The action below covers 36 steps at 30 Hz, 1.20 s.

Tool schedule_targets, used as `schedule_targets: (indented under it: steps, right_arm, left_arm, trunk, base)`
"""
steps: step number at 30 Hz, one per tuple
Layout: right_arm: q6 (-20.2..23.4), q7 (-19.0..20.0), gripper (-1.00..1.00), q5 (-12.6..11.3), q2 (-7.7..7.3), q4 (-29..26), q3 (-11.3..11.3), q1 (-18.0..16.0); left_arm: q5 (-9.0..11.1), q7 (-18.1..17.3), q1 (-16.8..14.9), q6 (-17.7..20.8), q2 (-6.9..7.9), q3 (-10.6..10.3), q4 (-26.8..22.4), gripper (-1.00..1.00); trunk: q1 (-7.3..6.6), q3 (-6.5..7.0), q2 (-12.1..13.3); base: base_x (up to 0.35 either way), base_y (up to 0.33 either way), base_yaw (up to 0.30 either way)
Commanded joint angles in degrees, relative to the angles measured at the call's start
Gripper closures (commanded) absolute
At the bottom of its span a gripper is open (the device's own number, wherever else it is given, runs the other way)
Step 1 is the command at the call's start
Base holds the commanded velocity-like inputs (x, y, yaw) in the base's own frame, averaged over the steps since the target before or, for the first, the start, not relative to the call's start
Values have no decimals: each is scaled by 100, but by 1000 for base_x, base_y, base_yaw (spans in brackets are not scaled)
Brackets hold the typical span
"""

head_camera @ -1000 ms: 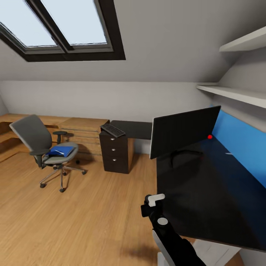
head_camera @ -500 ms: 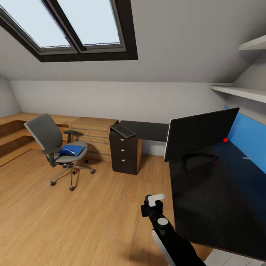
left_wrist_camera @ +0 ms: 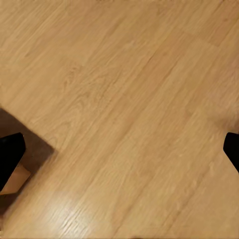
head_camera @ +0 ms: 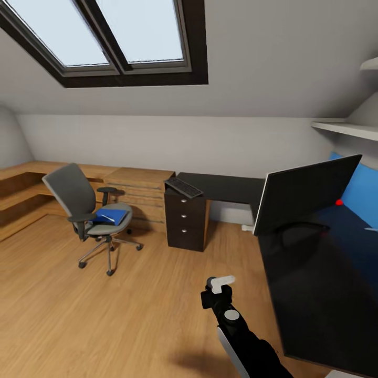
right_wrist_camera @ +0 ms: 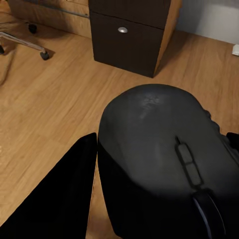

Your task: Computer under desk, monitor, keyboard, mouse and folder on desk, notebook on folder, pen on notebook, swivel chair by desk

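Observation:
In the right wrist view the black mouse (right_wrist_camera: 149, 129) sits between my right gripper's (right_wrist_camera: 149, 189) fingers, which are shut on it. The head view shows that right arm (head_camera: 231, 320) low over the floor, beside the desk (head_camera: 315, 283). The monitor (head_camera: 307, 194) stands on the glossy black top. Farther back, the keyboard (head_camera: 184, 187) lies over the drawers. At the left is the swivel chair (head_camera: 79, 197), apart from the desk, with the blue folder (head_camera: 113, 215) on its seat. My left gripper (left_wrist_camera: 119, 149) hangs open over bare floor. Notebook and computer are out of view.
A light wooden chest (head_camera: 139, 186) and a low wooden bench (head_camera: 21, 181) line the back wall behind the chair. A blue wall panel (head_camera: 362, 189) and white shelves (head_camera: 346, 128) are at the right. Plank floor (head_camera: 105, 315) lies open between me and the chair.
The camera has turned left, so chair, drawers and monitor all sit further right in the picture. My right arm keeps its place in view, still holding the mouse.

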Motion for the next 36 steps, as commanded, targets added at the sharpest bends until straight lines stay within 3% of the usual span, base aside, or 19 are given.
schedule_targets:
  steps: [1,22,36]
  right_arm:
    - [19,-40,100,-59,-4,-7,17,-5]
    - [12,-33,100,-44,-22,-15,17,-5]
    - [11,-52,100,-32,-38,-24,4,-5]
  left_arm:
    - [53,7,-3,-24,3,-17,3,-100]
    - [45,-2,-3,-24,3,-17,37,-100]
    - [44,1,-3,-7,3,-17,55,-100]
  trunk:
    - [2,-7,-4]
    - [2,-7,-4]
    - [-306,245,557]
  base:
    - [150,277,0]
    - [226,261,0]
    - [316,88,0]
